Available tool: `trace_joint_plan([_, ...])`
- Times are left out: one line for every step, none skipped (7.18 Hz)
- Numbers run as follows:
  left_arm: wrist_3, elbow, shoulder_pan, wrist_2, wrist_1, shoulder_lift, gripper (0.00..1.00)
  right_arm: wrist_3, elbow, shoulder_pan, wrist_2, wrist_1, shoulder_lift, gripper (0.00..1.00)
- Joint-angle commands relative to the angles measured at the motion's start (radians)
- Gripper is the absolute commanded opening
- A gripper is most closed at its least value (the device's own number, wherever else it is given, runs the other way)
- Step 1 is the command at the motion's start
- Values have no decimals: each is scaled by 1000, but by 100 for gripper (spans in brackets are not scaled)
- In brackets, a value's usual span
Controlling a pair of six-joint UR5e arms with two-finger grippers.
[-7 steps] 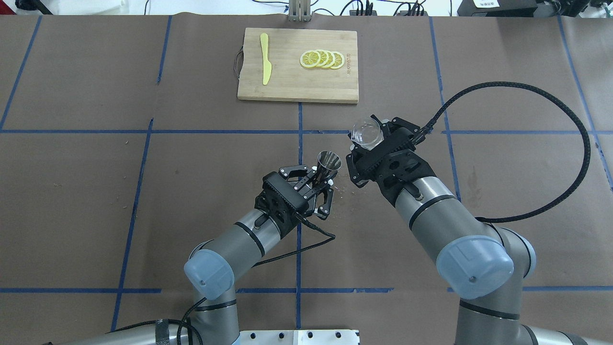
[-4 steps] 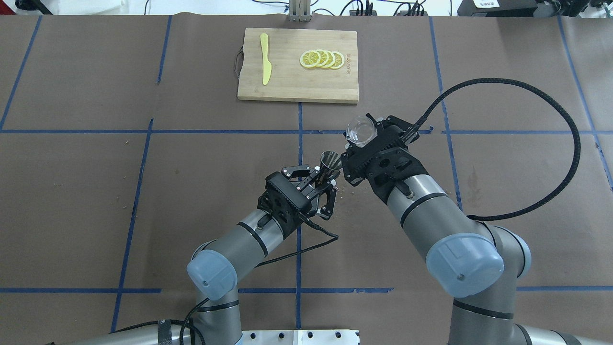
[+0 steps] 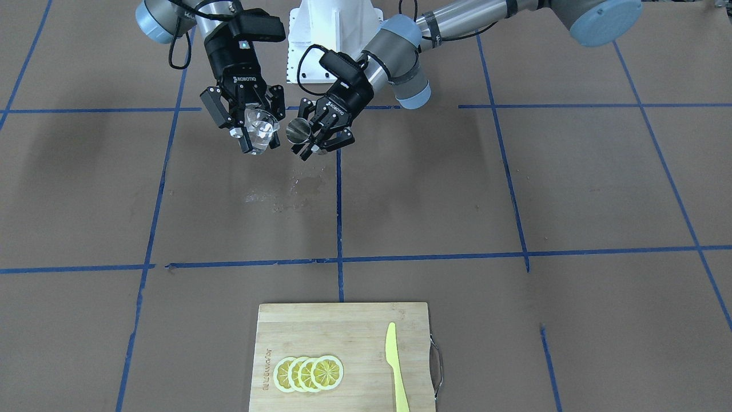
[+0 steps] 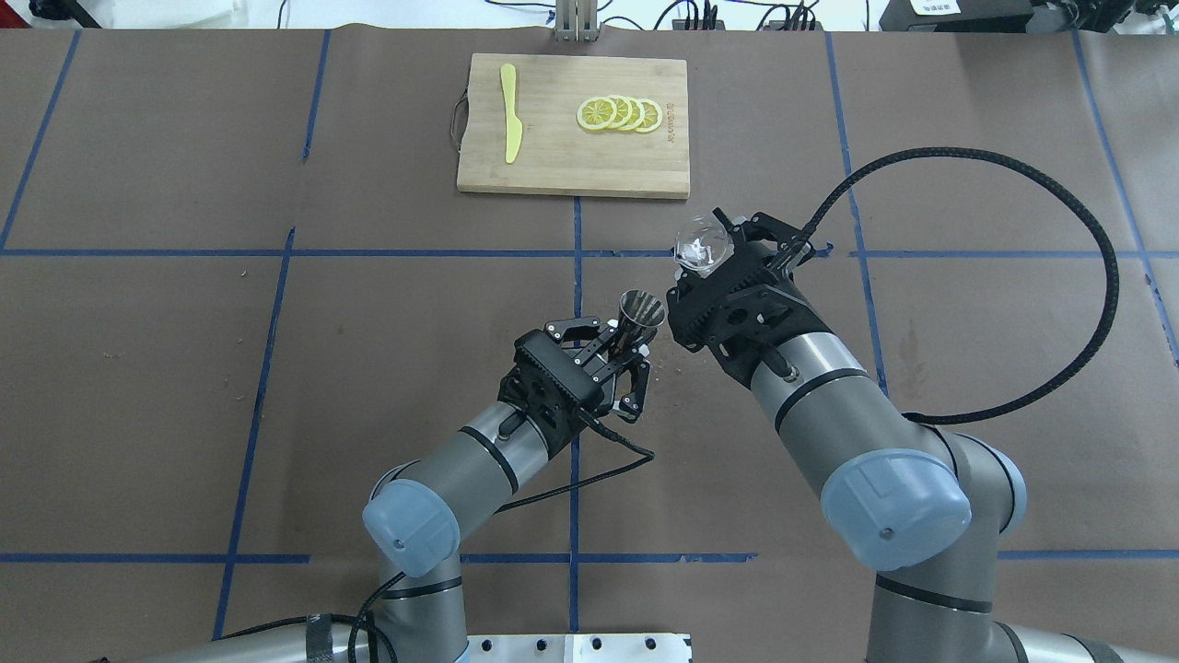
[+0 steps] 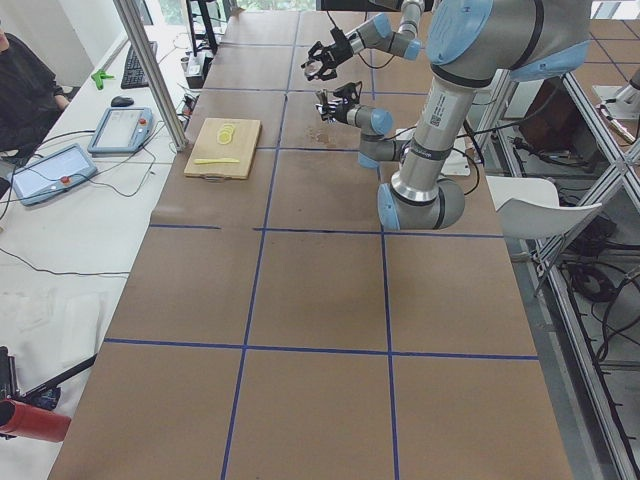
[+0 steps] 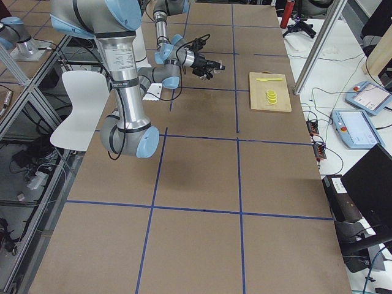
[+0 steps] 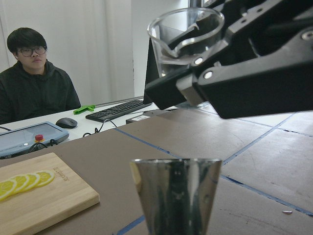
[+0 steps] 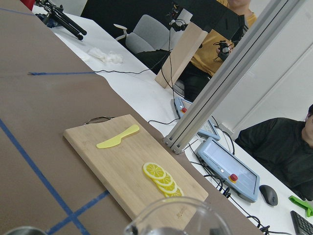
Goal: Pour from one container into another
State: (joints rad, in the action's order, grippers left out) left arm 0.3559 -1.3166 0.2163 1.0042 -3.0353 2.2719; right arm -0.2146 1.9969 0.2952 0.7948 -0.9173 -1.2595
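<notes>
My left gripper [image 4: 624, 345] is shut on a small steel measuring cup [image 4: 640, 311], held upright above the table's middle. Just right of it and higher, my right gripper [image 4: 717, 265] is shut on a clear glass [image 4: 702, 246] with a little liquid in its bottom. In the front-facing view the glass [image 3: 260, 129] hangs left of the steel cup [image 3: 298, 130], a small gap between them. From the left wrist, the steel cup [image 7: 176, 193] fills the lower centre and the glass [image 7: 183, 34] sits above it. The glass rim [image 8: 171, 215] shows in the right wrist view.
A wooden cutting board [image 4: 571, 157] lies at the far centre with several lemon slices [image 4: 619, 113] and a yellow plastic knife [image 4: 509, 112]. Small wet spots [image 3: 274, 197] mark the brown table cover under the grippers. People sit at desks beyond the table's far edge.
The right gripper moved the glass left toward the steel cup, then eased back a little to the right. The left gripper crept slightly right with the cup.
</notes>
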Motion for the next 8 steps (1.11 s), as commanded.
trace_joint_plan([0,2,0,1,1,0,0,44,3,-10,-29,0,0,0])
trace_joint_plan([-2,11,0,2,0,0,0,46,3,-17,-38,0,0,0])
trace_joint_plan([0,10,0,2,1,0,0,70,2,-27,-49,0,6,0])
trace_joint_plan([0,11,0,2,1,0,0,104,3,-33,-66,0,9,0])
trace_joint_plan([0,11,0,2,1,0,0,104,2,-42,-75,0,11,0])
trace_joint_plan([-2,11,0,2,1,0,0,107,2,-45,-81,0,9,0])
trace_joint_plan([-2,11,0,2,1,0,0,132,2,-54,-100,-2,12,0])
trace_joint_plan([0,11,0,2,1,0,0,133,-1,-62,-107,-2,14,0])
